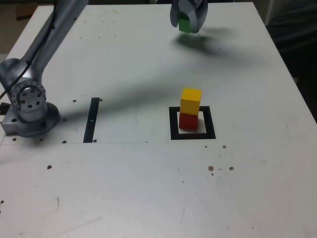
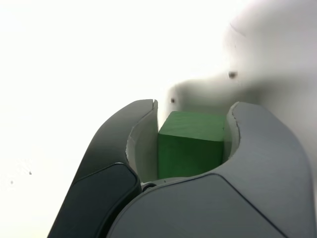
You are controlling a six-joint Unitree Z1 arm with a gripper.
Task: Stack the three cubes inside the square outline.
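The grey rounded gripper is clamped on the small solid green cube; in the wrist view the cube sits snug betw. the two curved jaws, pressed on both sides, its flat top and one face showing. In the exterior view it hangs at the far end of the table, w/ a soft shadow on the surface beside it, so it looks lifted rather than resting, tho that's a judgement. The key relation: the target lies toward the camera from the gripper, well apart from it and about in line w/ it across the exterior view. There, a small yellow cube sits on a small red cube, inside the thick black square outline w/ pale centre. Yellow seems a touch offset and twisted on red, so the top landing face is small and not squarely aligned. Cubes are matte, sharp-edged, equal in size, no long axis to speak of. The white tabletop is smooth w/ scattered dark specks; a narrow black strip lies to the exterior view's left, near the arm's round metal base. Next step, prob.: carry green over and set it on yellow.
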